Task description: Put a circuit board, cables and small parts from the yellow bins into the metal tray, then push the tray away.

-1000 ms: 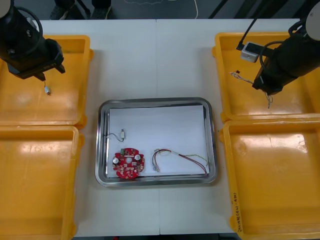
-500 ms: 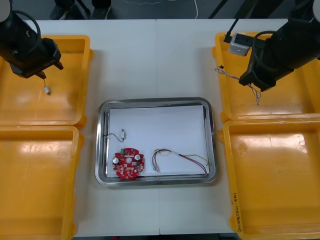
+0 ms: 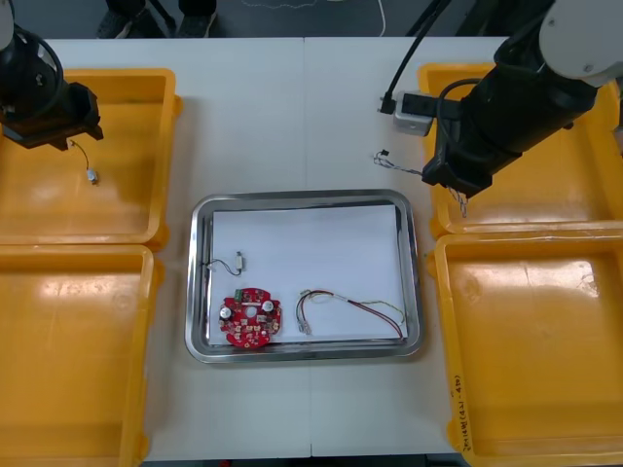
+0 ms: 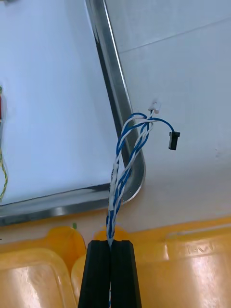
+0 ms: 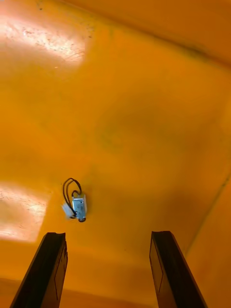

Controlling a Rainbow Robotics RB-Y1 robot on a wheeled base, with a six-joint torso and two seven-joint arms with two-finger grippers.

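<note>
Your right gripper (image 4: 110, 243), pinched tight on the twisted blue and white cable (image 4: 126, 159), sits nearer the metal tray (image 4: 113, 82) than before, cable over its corner. Your left gripper (image 5: 108, 236) gapes empty, well left of the tray.

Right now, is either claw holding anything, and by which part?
The right claw pinches the twisted blue and white cable along its twisted part, plug end dangling; the left claw holds nothing.

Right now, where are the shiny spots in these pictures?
Front view: pale glare patches inside the yellow bins, and the rim of the metal tray gleams. Left wrist view: two bright patches on the bin floor, one near the small metal part. Right wrist view: the tray rim shines behind the blue and white cable in the right gripper.
</note>
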